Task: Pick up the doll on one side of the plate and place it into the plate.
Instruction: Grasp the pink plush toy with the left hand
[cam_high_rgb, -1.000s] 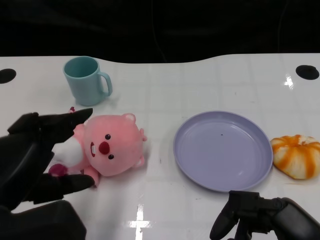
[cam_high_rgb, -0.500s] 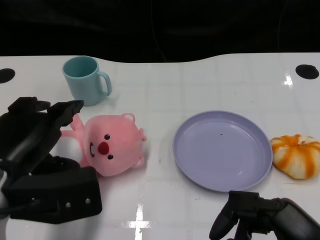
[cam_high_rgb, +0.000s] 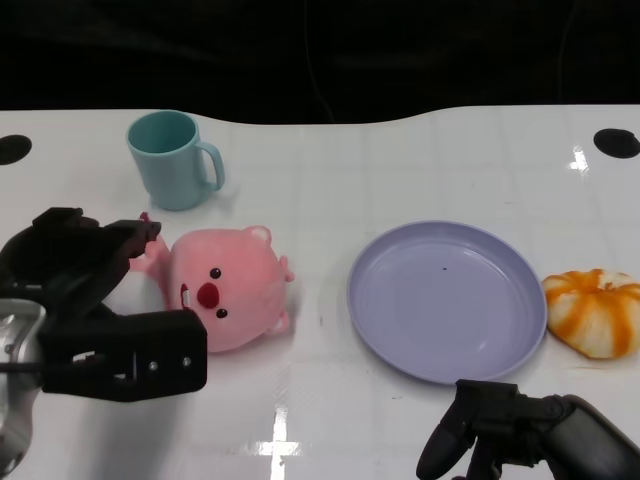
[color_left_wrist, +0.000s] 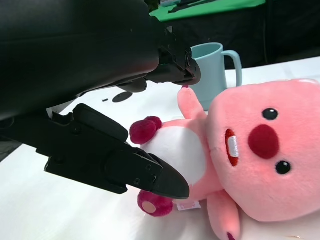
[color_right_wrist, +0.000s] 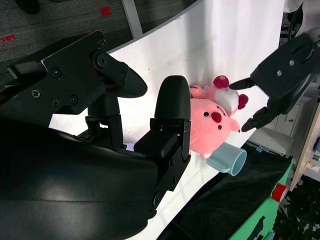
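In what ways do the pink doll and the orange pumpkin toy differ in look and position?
The pink doll lies left of the plate, apart from it; the orange pumpkin toy sits at the plate's right edge. The doll is pink with a face and limbs; the pumpkin is a round lump, orange with white stripes. The left robot hand has its fingers around the doll's body; no hand is near the pumpkin. Both rest on the white table, outside the plate.

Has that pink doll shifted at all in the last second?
No. The pink doll lies where it was, below the teal mug and left of the plate.
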